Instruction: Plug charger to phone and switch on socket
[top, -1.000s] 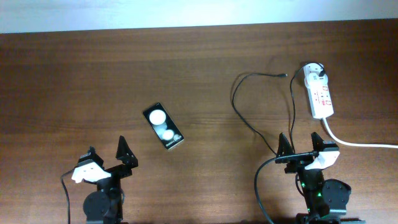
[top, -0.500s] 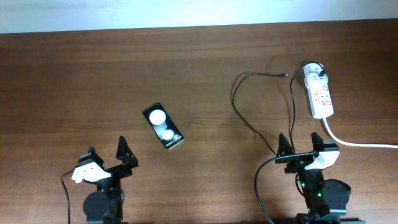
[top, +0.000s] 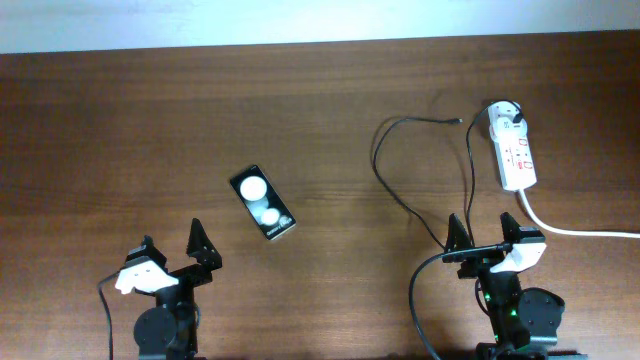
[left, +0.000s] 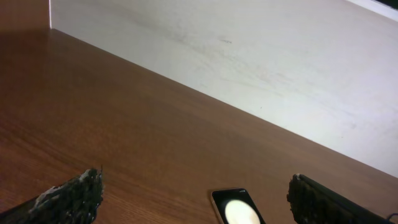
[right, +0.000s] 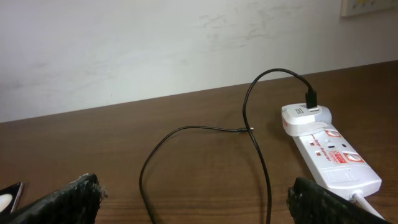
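One small black rectangular phone, one white oblong power strip, one thin black charger cable and one thick white cord lie on one brown wooden tabletop; two grippers: left gripper, right gripper.

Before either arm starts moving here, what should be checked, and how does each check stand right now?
1. Left gripper open, empty: ok.
2. Right gripper open, empty: ok.
3. Thin black charger cable's white plug head seated in the white oblong power strip: ok.
4. Cable's connector tip lying free on the brown wooden table: ok.
5. Small black rectangular phone flat, unobstructed: ok.
6. Phone's port location: cannot tell.
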